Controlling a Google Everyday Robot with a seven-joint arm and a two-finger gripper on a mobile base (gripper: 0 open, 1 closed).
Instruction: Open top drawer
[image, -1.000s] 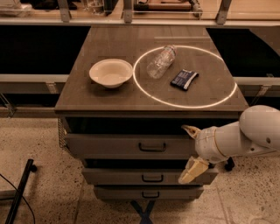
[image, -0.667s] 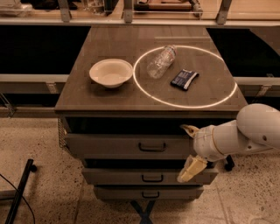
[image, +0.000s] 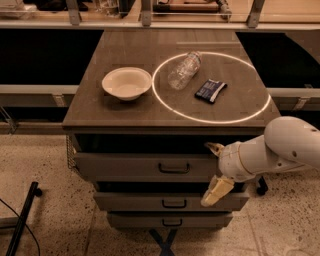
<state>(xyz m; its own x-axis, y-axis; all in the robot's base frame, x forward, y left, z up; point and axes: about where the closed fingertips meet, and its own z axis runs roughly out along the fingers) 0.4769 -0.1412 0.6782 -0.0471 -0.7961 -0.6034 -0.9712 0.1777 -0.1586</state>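
Note:
The top drawer (image: 130, 166) is the widest grey-beige front under the brown cabinet top, with a small black bail handle (image: 174, 169) at its centre. It stands out slightly, with a dark gap above it. My gripper (image: 213, 172) is open at the drawer's right end, to the right of the handle and apart from it. One cream fingertip (image: 215, 147) points up-left at the drawer's top edge; the other finger (image: 215, 192) hangs down over the middle drawer (image: 150, 201). The white arm comes in from the right.
On the cabinet top (image: 100, 105) lie a white bowl (image: 126, 83), a clear plastic bottle (image: 183, 69) on its side and a dark snack packet (image: 210, 90), with a lit ring around the last two. The bottom drawer (image: 170, 220) is narrowest. A black pole (image: 22, 220) leans at lower left.
My gripper has shifted slightly left, toward the drawer handle. The drawers and the things on top have not moved.

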